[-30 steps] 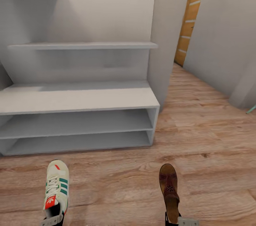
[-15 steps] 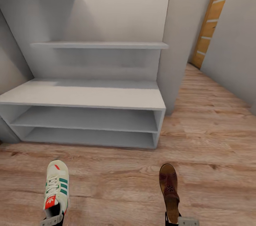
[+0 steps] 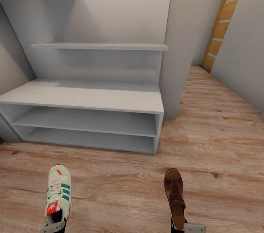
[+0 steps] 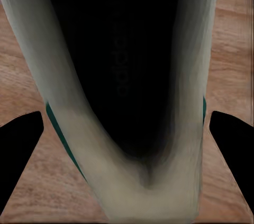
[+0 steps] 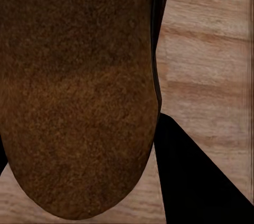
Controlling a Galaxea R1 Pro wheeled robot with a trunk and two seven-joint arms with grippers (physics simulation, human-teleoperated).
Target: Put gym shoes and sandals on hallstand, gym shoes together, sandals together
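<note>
Left gripper (image 3: pixel 54 226) fingers (image 4: pixel 20 145) clamp a gym shoe (image 3: pixel 58 194) by its heel; right gripper (image 3: pixel 185 228) holds a sandal (image 3: pixel 175 196) — both carried above the corridor floor (image 3: pixel 121 189), short of the hallstand (image 3: pixel 84 97).

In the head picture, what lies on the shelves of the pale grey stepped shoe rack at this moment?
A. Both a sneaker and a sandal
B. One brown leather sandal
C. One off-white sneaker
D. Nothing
D: the bench top and both low shelves of the pale grey stepped shoe rack are bare, while the off-white sneaker with green stripes and the brown leather sandal appear in front of it, over the wood-grain plank floor.
</note>
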